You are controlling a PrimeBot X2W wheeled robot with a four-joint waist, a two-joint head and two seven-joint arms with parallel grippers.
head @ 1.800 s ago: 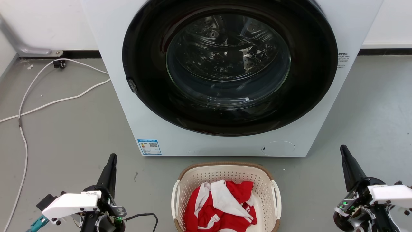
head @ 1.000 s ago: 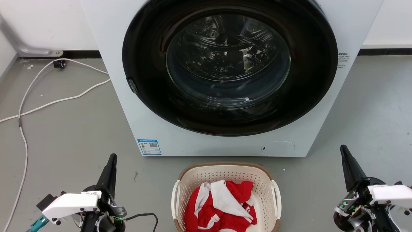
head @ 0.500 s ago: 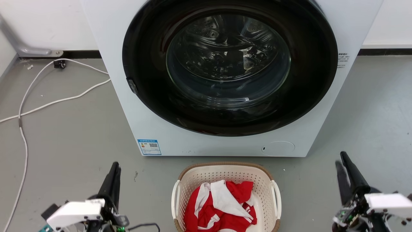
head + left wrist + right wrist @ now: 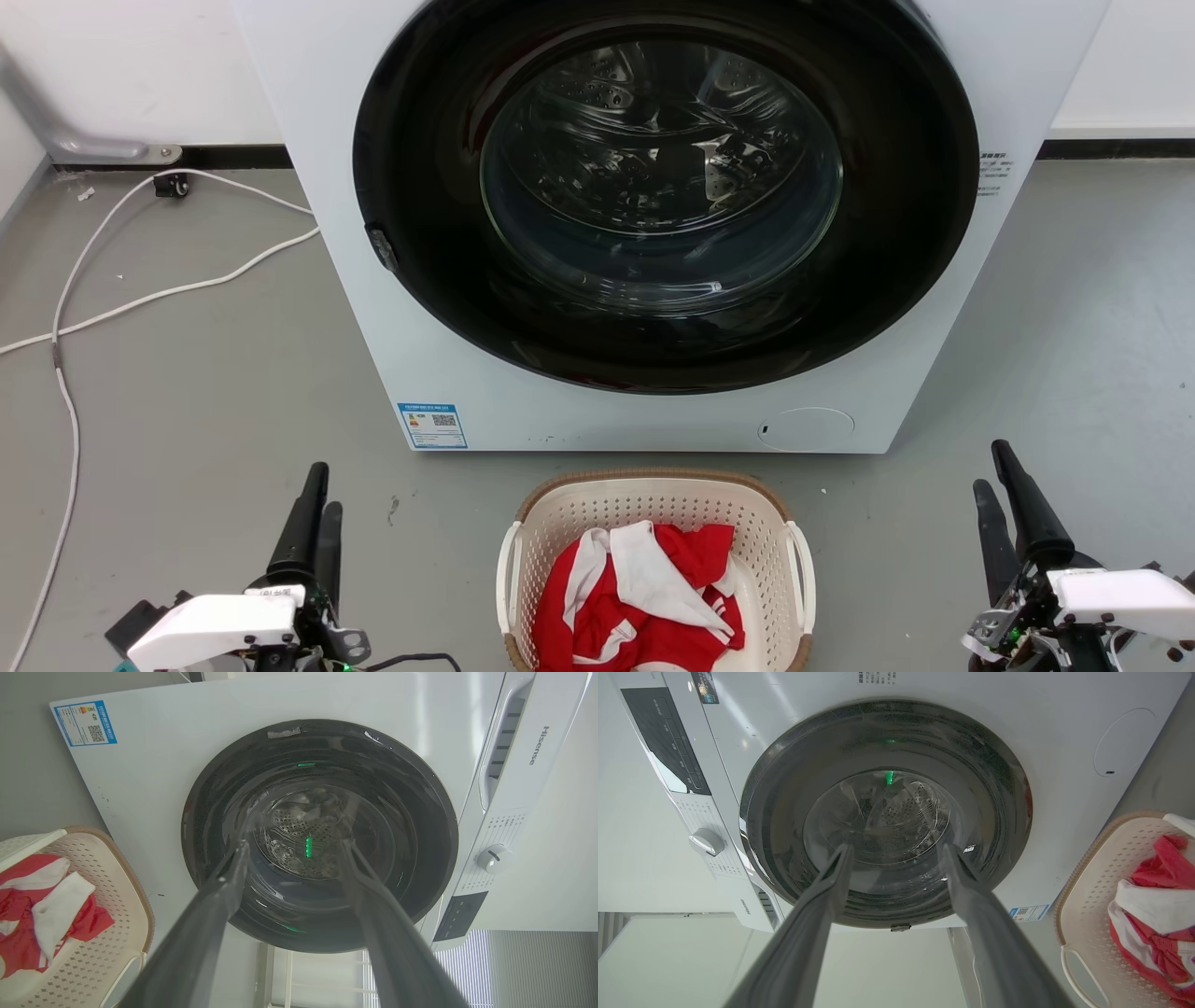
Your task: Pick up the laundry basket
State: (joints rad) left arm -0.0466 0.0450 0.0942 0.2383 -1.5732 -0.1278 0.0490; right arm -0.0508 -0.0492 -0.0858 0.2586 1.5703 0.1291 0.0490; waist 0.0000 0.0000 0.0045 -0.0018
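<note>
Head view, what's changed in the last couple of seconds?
The left pincer and the right pincer both opened, fingers now apart, and drew back slightly toward the view's bottom edge; neither holds anything. The laundry basket, the red-and-white clothing in it and the washing machine stayed put.

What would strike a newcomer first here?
The white washing machine with its big dark round door dominates the upper middle of the head view. Before it on the grey floor sits the laundry basket holding red-and-white clothes, with the left gripper and right gripper, both open, on either side.
</note>
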